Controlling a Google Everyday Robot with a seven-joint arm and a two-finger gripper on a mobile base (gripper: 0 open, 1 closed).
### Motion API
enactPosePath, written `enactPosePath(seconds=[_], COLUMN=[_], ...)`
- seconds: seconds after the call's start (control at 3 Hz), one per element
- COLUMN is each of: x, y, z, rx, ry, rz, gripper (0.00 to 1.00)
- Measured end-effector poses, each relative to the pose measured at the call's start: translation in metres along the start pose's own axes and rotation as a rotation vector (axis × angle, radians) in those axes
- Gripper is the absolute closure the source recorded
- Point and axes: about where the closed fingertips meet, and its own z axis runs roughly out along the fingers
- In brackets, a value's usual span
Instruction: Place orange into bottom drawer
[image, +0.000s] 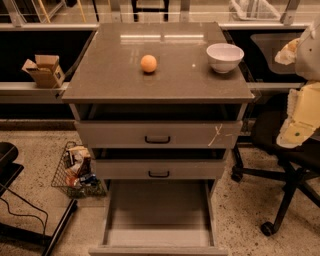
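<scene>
The orange (148, 63) sits on the grey cabinet top (115, 75), near the middle. The bottom drawer (158, 235) is pulled fully out towards me, and its flat grey floor is bare. The two upper drawers with black handles are slightly ajar. My gripper (288, 52) is at the far right edge on the pale arm, beside the cabinet top and well above its height. It is far to the right of the orange and holds nothing that I can see.
A white bowl (224, 57) stands on the right rear of the cabinet top. A black office chair (280, 150) stands to the right of the cabinet. A wire basket of items (76, 172) sits on the floor at the left. A cardboard box (44, 70) rests on the left ledge.
</scene>
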Motion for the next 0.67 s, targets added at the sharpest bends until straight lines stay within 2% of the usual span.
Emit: enactPosePath(seconds=[0.67], x=[-0.0019], y=[-0.0036], z=[0.0031], rx=[0.01], ry=[-0.022], rz=[0.002], gripper=[0.0])
